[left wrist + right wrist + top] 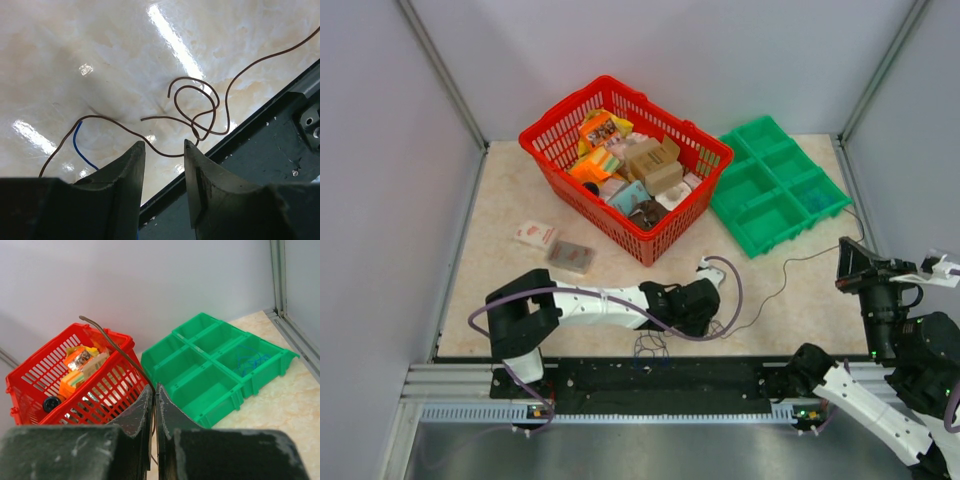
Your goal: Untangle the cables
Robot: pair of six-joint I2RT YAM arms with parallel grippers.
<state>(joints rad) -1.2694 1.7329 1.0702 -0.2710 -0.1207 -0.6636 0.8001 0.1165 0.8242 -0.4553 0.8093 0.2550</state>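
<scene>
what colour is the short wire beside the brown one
The short wire is blue, clearest in the left wrist view.

Glossy cream marble-look table (60, 60); thin smooth brown-coated cables (192, 78); shiny moulded plastic basket (45, 375) and tray (220, 402); matt, scuffed black fingers (125, 175) on the left gripper (163, 145).

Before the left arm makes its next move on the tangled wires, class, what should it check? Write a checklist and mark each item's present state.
1. The left tool is open: ok, its jaws stand apart.
2. The tangle is within reach: ok, it lies just ahead of that tool.
3. The right tool grips a wire: ok, it is shut on a thin wire end.
4. The tangle is undone: not ok, its loops cross.
5. The wire end belongs to that tangle: cannot tell.
6. The blue wire is free of the tangle: cannot tell, its lower end is hidden behind the tool.
</scene>
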